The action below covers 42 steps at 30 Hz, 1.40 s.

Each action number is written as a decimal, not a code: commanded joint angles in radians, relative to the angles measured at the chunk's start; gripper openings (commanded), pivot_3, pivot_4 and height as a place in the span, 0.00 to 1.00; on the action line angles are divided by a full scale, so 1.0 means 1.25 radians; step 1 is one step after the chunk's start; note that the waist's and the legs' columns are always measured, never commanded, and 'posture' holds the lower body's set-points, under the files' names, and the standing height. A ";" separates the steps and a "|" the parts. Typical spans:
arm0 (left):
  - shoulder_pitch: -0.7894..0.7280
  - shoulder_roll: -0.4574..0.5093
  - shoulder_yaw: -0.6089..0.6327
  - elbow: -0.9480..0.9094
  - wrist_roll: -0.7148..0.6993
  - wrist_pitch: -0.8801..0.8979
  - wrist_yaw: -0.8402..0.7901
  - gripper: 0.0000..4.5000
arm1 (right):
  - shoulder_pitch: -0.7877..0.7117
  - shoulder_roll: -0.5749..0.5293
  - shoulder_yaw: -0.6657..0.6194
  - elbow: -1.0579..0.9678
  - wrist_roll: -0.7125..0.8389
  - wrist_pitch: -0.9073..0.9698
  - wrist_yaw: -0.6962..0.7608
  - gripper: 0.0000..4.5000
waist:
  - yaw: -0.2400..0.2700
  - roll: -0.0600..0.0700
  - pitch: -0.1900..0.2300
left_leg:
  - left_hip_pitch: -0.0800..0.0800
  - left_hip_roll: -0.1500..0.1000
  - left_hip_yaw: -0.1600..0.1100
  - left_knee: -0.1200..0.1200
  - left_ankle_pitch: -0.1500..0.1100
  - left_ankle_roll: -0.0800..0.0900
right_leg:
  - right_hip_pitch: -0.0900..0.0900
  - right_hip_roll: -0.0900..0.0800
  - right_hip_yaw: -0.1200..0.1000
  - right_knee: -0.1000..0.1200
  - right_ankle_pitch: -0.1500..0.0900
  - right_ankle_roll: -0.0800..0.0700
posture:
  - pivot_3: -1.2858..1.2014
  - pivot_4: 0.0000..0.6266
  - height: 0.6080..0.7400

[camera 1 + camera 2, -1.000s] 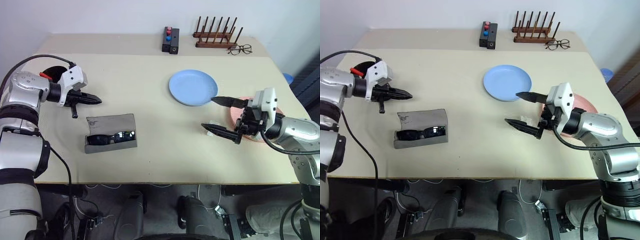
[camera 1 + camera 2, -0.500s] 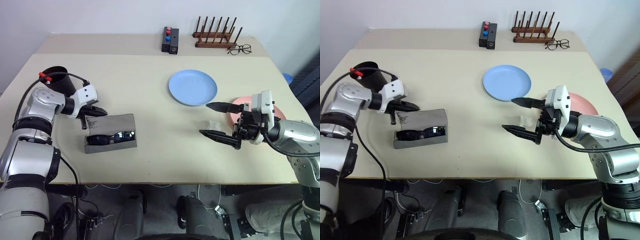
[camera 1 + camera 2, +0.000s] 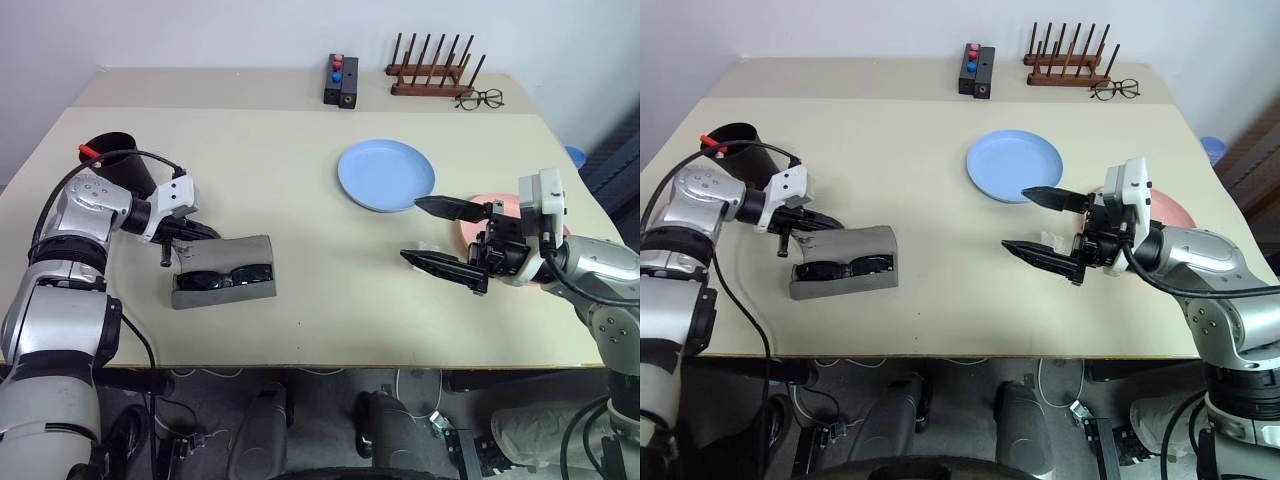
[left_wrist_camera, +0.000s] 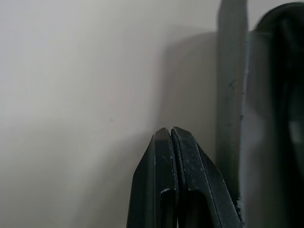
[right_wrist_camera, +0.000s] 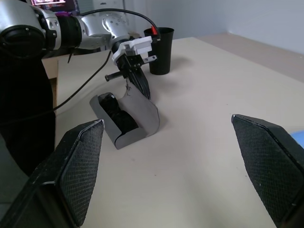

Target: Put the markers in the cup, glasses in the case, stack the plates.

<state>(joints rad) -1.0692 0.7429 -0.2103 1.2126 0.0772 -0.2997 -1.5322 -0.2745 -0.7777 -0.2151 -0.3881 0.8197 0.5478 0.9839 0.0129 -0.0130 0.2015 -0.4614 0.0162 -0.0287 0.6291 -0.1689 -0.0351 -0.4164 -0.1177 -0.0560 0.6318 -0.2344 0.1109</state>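
Sunglasses (image 3: 222,277) are lying inside the grey case (image 3: 224,274), whose lid is being pressed from behind by the left gripper (image 3: 203,232), its two fingers shut together with nothing between them; that part of the task is judged nearly done, the lid being only partly lowered. A red marker cap (image 3: 88,151) is showing at the rim of the black cup (image 3: 122,160) at the table's left edge, so at least one marker is judged to be in; the second marker is not being made out. The light blue plate (image 3: 386,174) and the pink plate (image 3: 475,225) are lying apart, unstacked, so stacking is left. The right gripper (image 3: 441,233) is being held wide open and empty above the table just beside the pink plate. In the right wrist view the case's open mouth (image 5: 124,118) and the glasses within are being shown from its right end, which the head views give only from above; in the left wrist view the closed fingertips (image 4: 170,142) are seen against the case wall.
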 commanded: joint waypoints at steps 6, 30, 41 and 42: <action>0.067 0.027 0.009 -0.117 -0.048 0.026 -0.066 0.00 | 0.000 -0.001 -0.034 -0.010 0.008 -0.019 0.001 0.98 | -0.001 0.000 0.000 | 0.000 0.000 0.000 0.000 0.000 0.000 | 0.000 0.000 0.000 0.000 0.000 0.000 | 0.52 0.24 1.00; 0.243 0.142 -0.056 -0.493 -0.226 0.187 -0.066 0.00 | -0.012 0.008 -0.025 0.024 -0.020 -0.052 0.008 0.98 | -0.001 0.001 -0.001 | 0.001 0.000 0.000 0.000 0.000 0.000 | 0.001 0.000 0.000 0.000 -0.001 -0.003 | 0.52 0.24 1.00; 0.281 0.198 -0.059 -0.593 -0.274 0.239 -0.066 0.00 | -0.009 0.009 -0.024 0.025 -0.025 -0.058 0.008 0.98 | -0.001 0.001 0.000 | 0.001 0.000 0.000 0.000 0.000 0.000 | 0.001 0.000 0.000 0.000 -0.001 -0.003 | 0.52 0.24 1.00; 0.284 0.202 -0.057 -0.599 -0.277 0.239 -0.066 0.00 | -0.009 0.009 -0.023 0.025 -0.026 -0.058 0.009 0.98 | -0.001 0.001 0.000 | 0.001 0.000 0.000 0.000 0.000 0.000 | 0.001 0.000 0.000 0.000 -0.002 -0.003 | 0.52 0.24 1.00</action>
<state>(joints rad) -0.7142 0.9719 -0.2913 0.4961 -0.2443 -0.0062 -1.6111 -0.2761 -0.7672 -0.2191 -0.3472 0.7854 0.4932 0.9921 0.0114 -0.0118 0.2009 -0.4600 0.0166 -0.0288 0.6285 -0.1689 -0.0351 -0.4157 -0.1177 -0.0556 0.6317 -0.2363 0.1072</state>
